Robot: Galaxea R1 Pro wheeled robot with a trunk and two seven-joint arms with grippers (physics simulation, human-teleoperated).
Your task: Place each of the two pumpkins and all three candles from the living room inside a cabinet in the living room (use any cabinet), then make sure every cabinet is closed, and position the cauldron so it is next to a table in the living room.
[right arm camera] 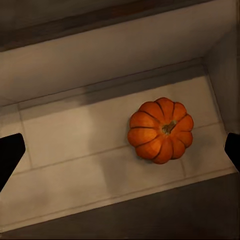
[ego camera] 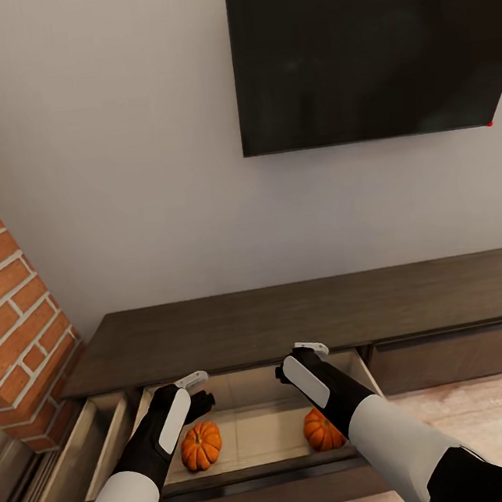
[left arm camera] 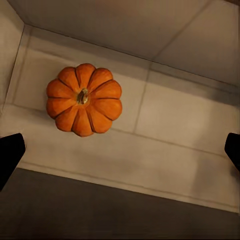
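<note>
The cabinet point(ego camera: 290, 317) is a long low dark-brown unit against the wall, and its left drawer point(ego camera: 265, 426) is pulled out, showing a pale beige inside. Two orange ribbed pumpkins lie on the drawer floor, one at the left point(ego camera: 201, 445) point(left arm camera: 84, 99) and one at the right point(ego camera: 320, 429) point(right arm camera: 161, 130). My left gripper point(ego camera: 199, 392) point(left arm camera: 120, 152) hangs open above the left pumpkin, holding nothing. Over the right pumpkin my right gripper point(ego camera: 294, 361) point(right arm camera: 120, 152) is also open and empty. The candles and the cauldron are out of view.
The cabinet's right drawer front point(ego camera: 452, 356) is shut. A brick pillar point(ego camera: 17, 327) stands at the left end of the cabinet. A dark TV screen point(ego camera: 367, 44) hangs on the wall above. Pale floor point(ego camera: 490, 410) lies to the right.
</note>
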